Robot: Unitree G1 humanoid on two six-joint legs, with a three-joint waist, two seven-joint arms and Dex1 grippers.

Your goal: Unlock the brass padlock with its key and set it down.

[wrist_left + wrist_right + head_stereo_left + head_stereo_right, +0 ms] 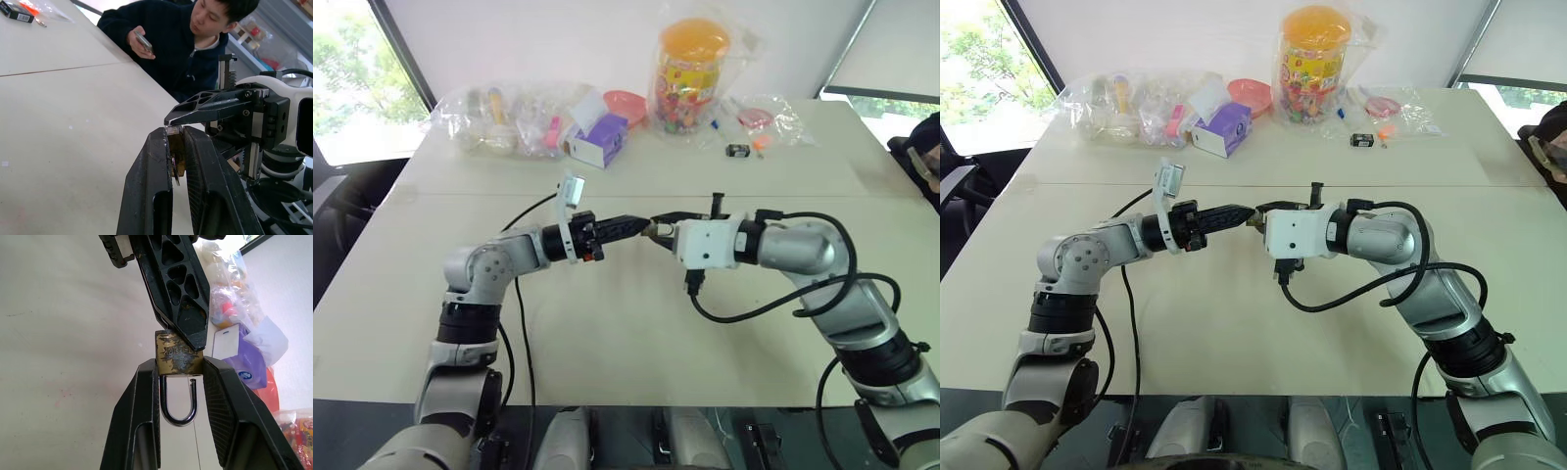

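The right gripper (179, 363) has its two black fingers squeezed on the sides of the brass padlock (178, 359), and the shiny silver loop (179, 401) hangs back between those fingers toward the wrist. The left gripper (177, 147) comes in from the other side, and its fingers are pressed close together at the far end of the lock's body. Something thin and brassy sits between them, maybe the key, but it is too hidden to be sure. So the padlock is up in the air, pinched between the two gripper tips over the middle of the pale table (607, 323), not touching it. The lock is tiny, hard metal. It will not bend or break, but its smooth sides could slip if the squeeze goes loose, and it is small enough to twist in the fingers when the key turns. I think the best hold is just where the right fingers are, flat on the two narrow sides of the body, leaving the loop free to pop open. Far back on the table sit some plastic bags (509, 117), a purple box (599, 139) and a tall jar with an orange lid (690, 73). A person in dark clothes (171, 44) sits beside the table holding a phone (143, 42).
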